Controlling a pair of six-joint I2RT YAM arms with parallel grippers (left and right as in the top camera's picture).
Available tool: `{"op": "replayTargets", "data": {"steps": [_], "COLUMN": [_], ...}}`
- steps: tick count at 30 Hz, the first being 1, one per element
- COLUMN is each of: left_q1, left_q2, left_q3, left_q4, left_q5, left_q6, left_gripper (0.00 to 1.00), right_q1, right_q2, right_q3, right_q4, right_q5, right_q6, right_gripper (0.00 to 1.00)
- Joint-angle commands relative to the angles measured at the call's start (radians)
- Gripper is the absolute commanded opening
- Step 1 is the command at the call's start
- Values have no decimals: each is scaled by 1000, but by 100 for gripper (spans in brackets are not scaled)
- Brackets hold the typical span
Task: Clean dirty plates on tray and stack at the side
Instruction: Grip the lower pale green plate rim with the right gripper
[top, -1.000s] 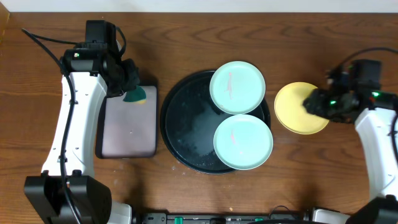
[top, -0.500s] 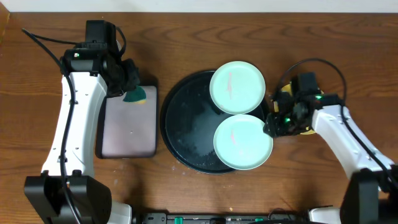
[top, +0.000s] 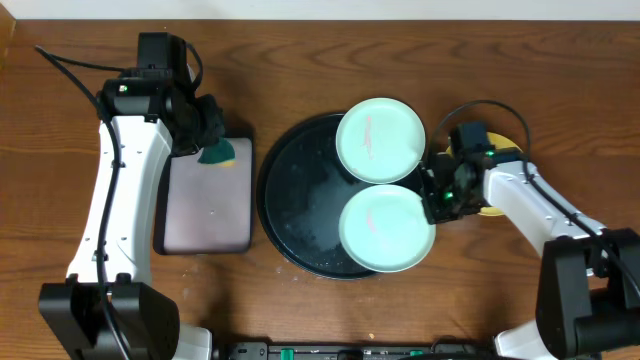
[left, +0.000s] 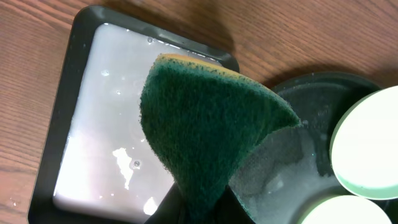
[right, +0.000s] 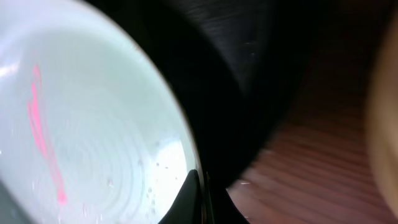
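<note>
We see a bench (top: 320, 70) of dark, matt grained wood. The mint plates (top: 380, 140) look like smooth glossy plastic, and the green sponge (left: 205, 130) is rough and fibrous.

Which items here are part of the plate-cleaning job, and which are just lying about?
Job: far mint plate, near mint plate, yellow plate, round tray, sponge.
Lying about: grey tray, wet inside; cable.

Mint plates (top: 380, 140) (top: 387, 228): pale aqua, a pink streak on each
Yellow plate (top: 508, 150): pale yellow
Tray (top: 300, 200): black
Sponge (left: 205, 130): dark green, yellow back
Small tray (top: 205, 215): grey, black rim
Worktop (top: 300, 60): brown wood grain
</note>
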Motion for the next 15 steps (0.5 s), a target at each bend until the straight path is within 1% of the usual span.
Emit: {"op": "replayTargets", "data": {"steps": [1, 5, 9, 10, 12, 15], "left_q1": [-3, -3, -3, -3, -3, -3], "left_q2": [9, 9, 9, 8, 9, 9], "left_q3": [-6, -6, -6, -6, -6, -10], "left_q4": [2, 2, 2, 1, 1, 1], "left_q5": [-13, -13, -13, -13, -13, -12], "left_q6": [21, 20, 20, 20, 20, 20], "left_gripper": [7, 7, 8, 8, 7, 7], "right_q1": [78, 153, 241, 268, 316, 385], "right_q2": [8, 6, 6, 9, 13, 29], "right_q3": [13, 56, 66, 66, 66, 66], "right_q4": [2, 27, 130, 156, 192, 245], "right_q5": [-55, -76, -66, -39, 44, 153], "right_q6": [61, 220, 496, 583, 708, 792], "right_gripper": [1, 1, 1, 1, 1, 1]}}
